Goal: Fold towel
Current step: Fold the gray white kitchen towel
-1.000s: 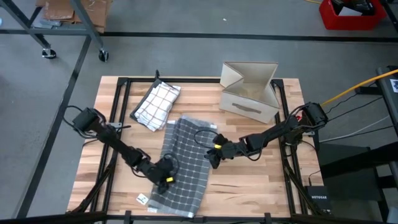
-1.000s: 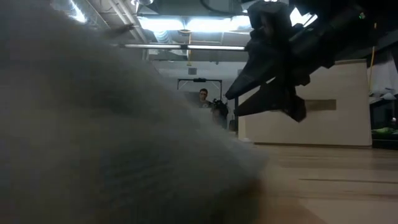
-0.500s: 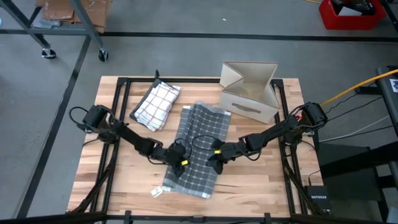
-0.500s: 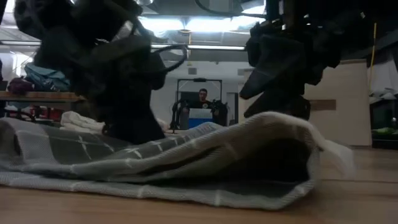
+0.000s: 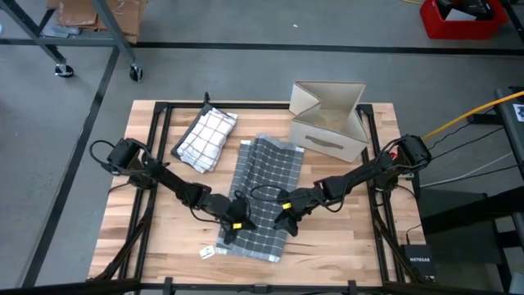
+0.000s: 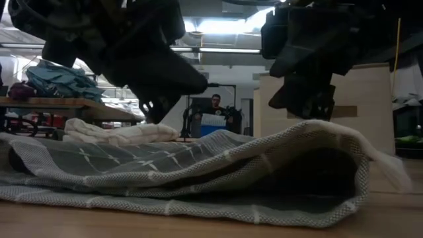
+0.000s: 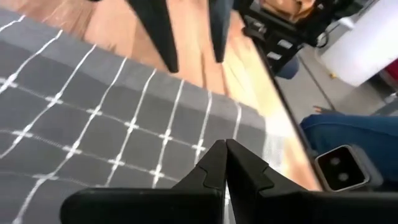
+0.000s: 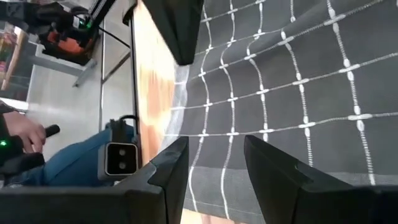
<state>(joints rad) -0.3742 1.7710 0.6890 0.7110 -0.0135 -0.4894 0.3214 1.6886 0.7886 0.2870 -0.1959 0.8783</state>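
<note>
On the wooden worktop (image 5: 155,238) the grey checked towel (image 5: 266,184) lies doubled over; your left pincer (image 5: 232,230) is clenched empty, right pincer (image 5: 288,225) released above it, so open the left pincer and grasp the towel with both to fold it again next

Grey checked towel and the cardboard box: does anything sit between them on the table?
No. In the high view the grey checked towel ends just short of the cardboard box; only a narrow strip of bare wooden table separates them.
</note>
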